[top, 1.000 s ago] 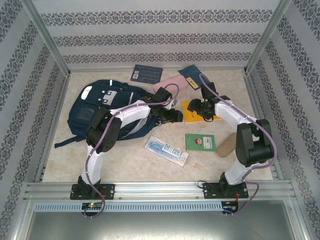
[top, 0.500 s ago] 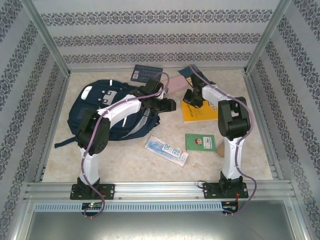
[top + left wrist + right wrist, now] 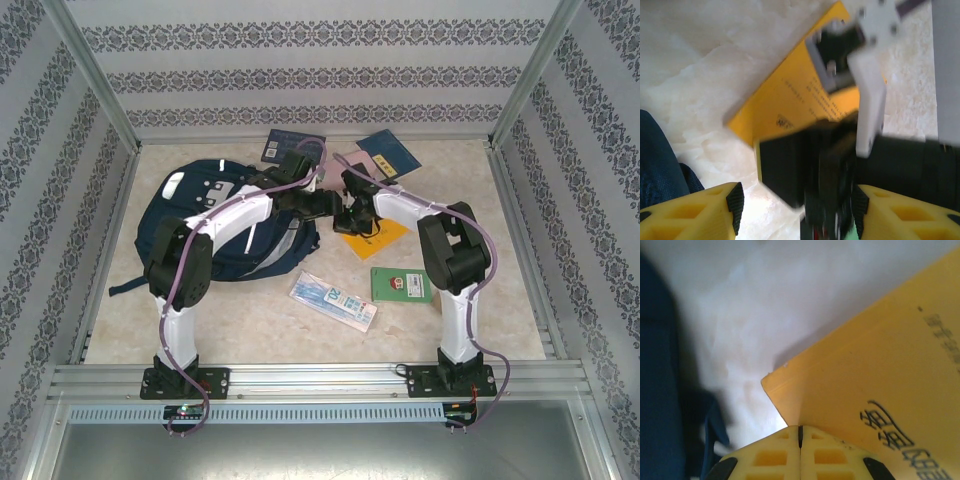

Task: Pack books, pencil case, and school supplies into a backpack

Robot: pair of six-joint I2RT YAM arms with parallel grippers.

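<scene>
The right gripper (image 3: 800, 437) is clenched, its pads meeting on the near edge of the yellow book (image 3: 880, 380). The book's corner looks raised off the table, so I judge this a pinch on the book. The left gripper (image 3: 797, 205) hangs released and empty just beside it, jaws apart, with the backpack (image 3: 215, 225) on its other side. Packing looks barely begun, though what the backpack holds cannot be seen. Lying out beyond the grippers are the pink case (image 3: 352, 163), a dark book (image 3: 293, 147) and a blue book (image 3: 392, 152). The green book (image 3: 400, 283) and supplies packet (image 3: 333, 300) lie behind them, toward the bases.
</scene>
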